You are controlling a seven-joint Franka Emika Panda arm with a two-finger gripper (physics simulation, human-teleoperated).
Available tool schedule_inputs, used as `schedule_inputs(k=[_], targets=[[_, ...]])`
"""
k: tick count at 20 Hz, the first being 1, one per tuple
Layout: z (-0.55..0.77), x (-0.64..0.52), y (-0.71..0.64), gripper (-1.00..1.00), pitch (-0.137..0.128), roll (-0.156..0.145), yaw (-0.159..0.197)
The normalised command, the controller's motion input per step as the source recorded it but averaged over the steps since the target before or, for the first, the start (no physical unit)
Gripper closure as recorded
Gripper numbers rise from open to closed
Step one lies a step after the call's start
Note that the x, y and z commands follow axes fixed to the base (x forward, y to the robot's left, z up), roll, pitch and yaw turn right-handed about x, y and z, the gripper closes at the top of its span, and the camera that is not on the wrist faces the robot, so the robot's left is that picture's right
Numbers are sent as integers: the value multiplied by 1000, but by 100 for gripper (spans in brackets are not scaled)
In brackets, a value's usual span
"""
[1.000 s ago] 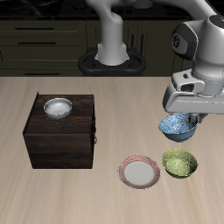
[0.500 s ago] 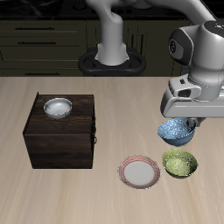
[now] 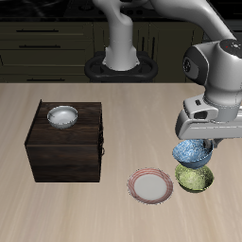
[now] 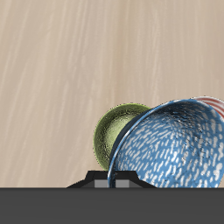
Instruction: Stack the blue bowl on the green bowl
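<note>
One wide wooden bench (image 3: 57, 213) fills the exterior view from the middle of the frame down to its lower edge, its pale grain running from back to front. Behind it, along the top of the frame, stands a row of dark cabinets (image 3: 47, 38). The robot arm (image 3: 222, 71) comes next in bulk: its white base rises at the top centre, and its grey-and-white forearm bends down along the right edge. A dark wooden box (image 3: 61, 151) sits at the left centre of the frame, and on its top rests a white bowl (image 3: 62, 116) with a grey rim.

The gripper (image 3: 196, 135) hangs at the right of the frame, holding the blue bowl (image 3: 192, 152) by its rim; the fingers themselves are hidden behind the gripper body, so their exact gap cannot be told. The blue bowl is lifted off the bench and tilted, just above the green bowl (image 3: 196, 177), overlapping its far rim in the frame. The green bowl stands on the bench near the lower right. Just beside it, toward the lower centre, lies a flat white plate (image 3: 151, 185) with a pink rim.

In the wrist view the blue bowl (image 4: 175, 149) looms large with its speckled inside showing, and the green bowl (image 4: 115, 131) peeks out from behind it on the bench (image 4: 70, 70).
</note>
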Motion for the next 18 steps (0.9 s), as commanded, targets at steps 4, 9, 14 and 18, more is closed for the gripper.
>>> schedule_inputs(k=[4,9,14,18], targets=[[-350,77,49,100,44,3,13],[-190,64,-21,100,16,-3,19],[-297,102,-110,100,44,-25,12],[-235,46,-39,100,36,-17,21]])
